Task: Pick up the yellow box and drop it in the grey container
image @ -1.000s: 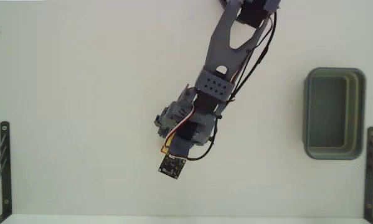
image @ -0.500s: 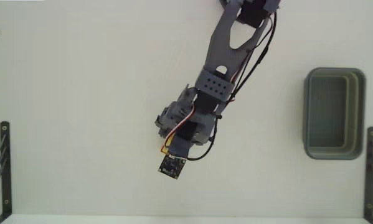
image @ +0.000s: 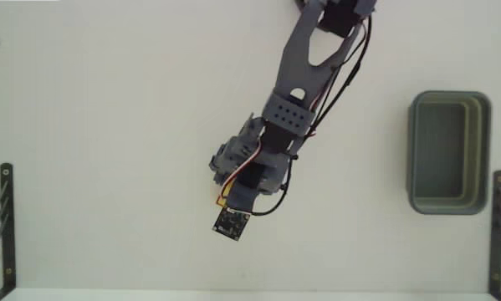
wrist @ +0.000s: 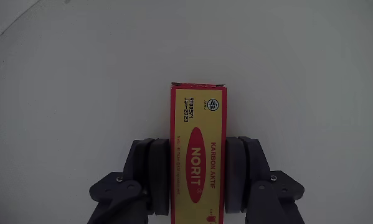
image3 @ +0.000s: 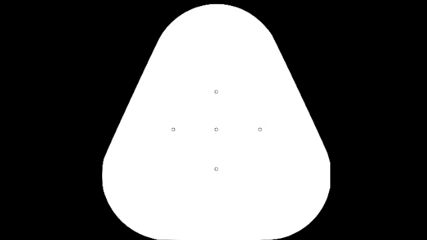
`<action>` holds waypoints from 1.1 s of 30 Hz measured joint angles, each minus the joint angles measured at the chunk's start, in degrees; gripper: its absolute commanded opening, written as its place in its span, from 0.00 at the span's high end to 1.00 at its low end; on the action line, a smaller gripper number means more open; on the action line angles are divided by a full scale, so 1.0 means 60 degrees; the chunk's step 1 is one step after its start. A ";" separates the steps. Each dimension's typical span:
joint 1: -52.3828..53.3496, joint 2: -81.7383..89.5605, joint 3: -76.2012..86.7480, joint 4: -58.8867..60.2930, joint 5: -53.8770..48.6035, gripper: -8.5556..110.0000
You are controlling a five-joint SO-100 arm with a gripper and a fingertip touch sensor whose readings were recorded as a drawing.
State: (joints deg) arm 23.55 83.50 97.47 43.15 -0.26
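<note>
Wrist view: box (wrist: 198, 152) sits between the two dark fingers (wrist: 151, 171), long sides pressed by both pads, no gap seen either side, so gripper (wrist: 198, 168) is clamped on the box. Box yellow w/ red edging, red oval in the middle w/ "NORIT" lettering, small print toward its far end. Far end sticks out past the fingertips; near end runs out of frame at bottom edge. Behind the box only plain white table (wrist: 80, 74); can't tell from this view whether box is lifted or touching the surface. Fixed view, looking down: arm (image: 304, 75) comes in from top edge, angles down-left to about frame centre, gripper (image: 223, 199) below centre. Only a thin yellow sliver of box (image: 222, 201) shows at the wrist's left edge, rest hidden under the arm; small black camera board (image: 232, 221) at the low end. Container (image: 448, 152) at far right of the fixed view, grey-green tub, thick rim, rounded corners, long axis up-down, inside looks bare. Box and container well apart. Black metal brackets (image: 1, 221) at lower left and lower right frame edges.
</note>
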 measured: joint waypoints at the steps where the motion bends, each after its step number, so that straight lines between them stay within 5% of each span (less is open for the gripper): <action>1: 0.0000 0.0000 0.0000 0.0000 0.0000 0.51; 33: 0.0000 0.0000 0.0000 0.0000 0.0000 0.58</action>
State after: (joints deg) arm 23.55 83.50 97.47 43.15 -0.26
